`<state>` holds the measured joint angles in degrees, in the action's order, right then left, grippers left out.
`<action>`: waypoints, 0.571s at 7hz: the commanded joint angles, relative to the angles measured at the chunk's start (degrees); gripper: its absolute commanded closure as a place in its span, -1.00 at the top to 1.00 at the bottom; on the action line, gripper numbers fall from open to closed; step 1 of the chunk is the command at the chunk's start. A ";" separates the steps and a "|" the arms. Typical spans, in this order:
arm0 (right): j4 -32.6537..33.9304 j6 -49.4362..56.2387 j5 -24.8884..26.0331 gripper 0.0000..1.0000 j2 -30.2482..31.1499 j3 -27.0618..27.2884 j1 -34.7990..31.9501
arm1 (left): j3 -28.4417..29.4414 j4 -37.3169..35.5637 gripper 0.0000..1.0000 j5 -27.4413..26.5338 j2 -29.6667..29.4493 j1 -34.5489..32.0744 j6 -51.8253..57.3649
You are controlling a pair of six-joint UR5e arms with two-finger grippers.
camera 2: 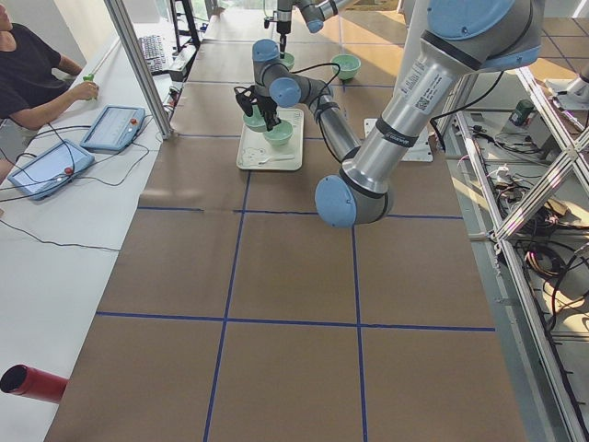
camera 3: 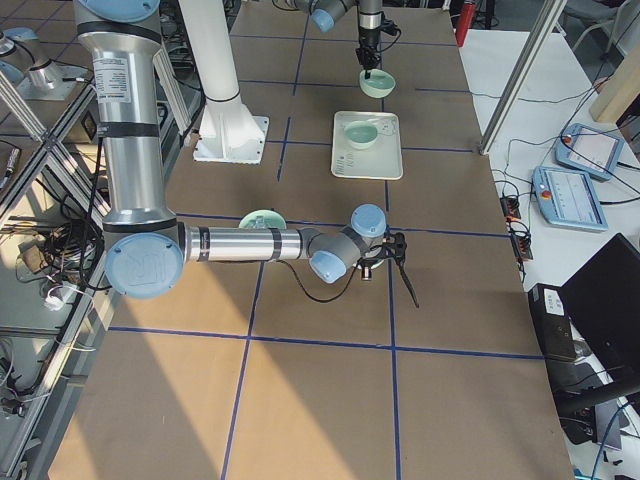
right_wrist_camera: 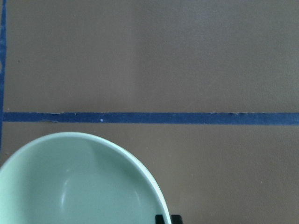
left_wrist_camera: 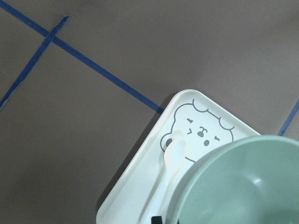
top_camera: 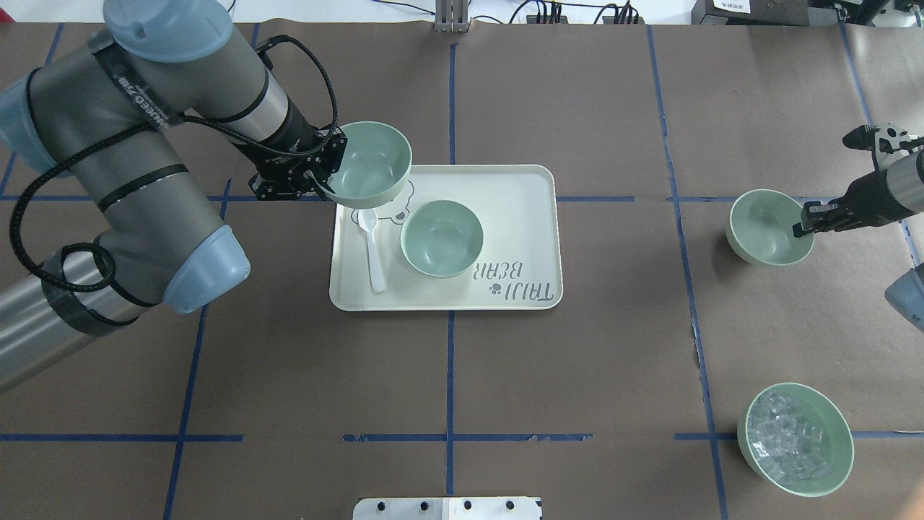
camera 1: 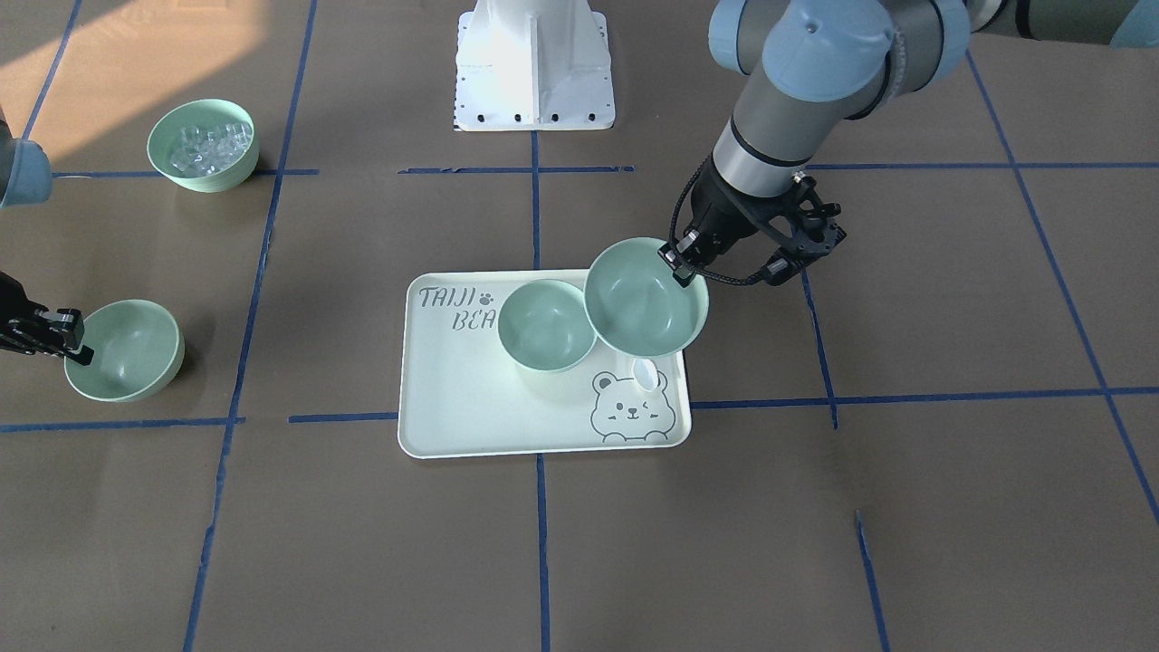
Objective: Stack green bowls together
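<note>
Across the bench from the robot, the front camera shows the left tool [camera 1: 681, 261] pinched on the rim of a small round pale mint-green plastic bowl, the held bowl [camera 1: 645, 308]. It hangs tilted over the bear corner of the pale rectangular bear-print tray [camera 1: 453, 407]. A matching mint-green bowl, the tray bowl [camera 1: 546, 326], sits upright on that tray. A small white plastic spoon [camera 1: 646, 373] peeks out under the held bowl. Way off at this view's left, the right tool [camera 1: 80, 355] is closed narrow over the rim of the third identical bowl, the side bowl [camera 1: 127, 353], which rests on the brown paper-covered bench [camera 1: 815, 507]. A similar green bowl full of clear ice-like cubes, the ice bowl [camera 1: 213, 179], stands apart from it.

Overhead, the held bowl hovers at the tray corner nearest the left arm, clear of the tray bowl. The spoon lies flat just beside the tray bowl.

Both end-of-bench views show everything too small to add much.

Left wrist cam: the held bowl fills the lower right, with the bear print and spoon tip below it.

Right wrist cam: the side bowl's rim meets two dark fingertips [right_wrist_camera: 162, 218] at the bottom edge. A strip of blue tape [right_wrist_camera: 187, 118] crosses the bench beyond.
</note>
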<state>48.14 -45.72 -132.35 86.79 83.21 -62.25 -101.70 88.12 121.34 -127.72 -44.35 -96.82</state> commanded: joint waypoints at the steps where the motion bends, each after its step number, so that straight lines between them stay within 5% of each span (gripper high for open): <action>1: 0.29 -0.07 -3.60 -1.00 -1.26 0.11 -2.68 | 2.28 3.19 -1.00 -2.68 -2.26 3.99 -5.13; 4: 2.93 -0.16 -8.63 -1.00 -3.99 0.46 -5.95 | 7.54 5.55 -1.00 -7.76 -5.34 9.43 -6.71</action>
<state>50.62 -45.81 -140.07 83.41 83.46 -67.59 -96.61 91.97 116.23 -131.79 -37.65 -102.45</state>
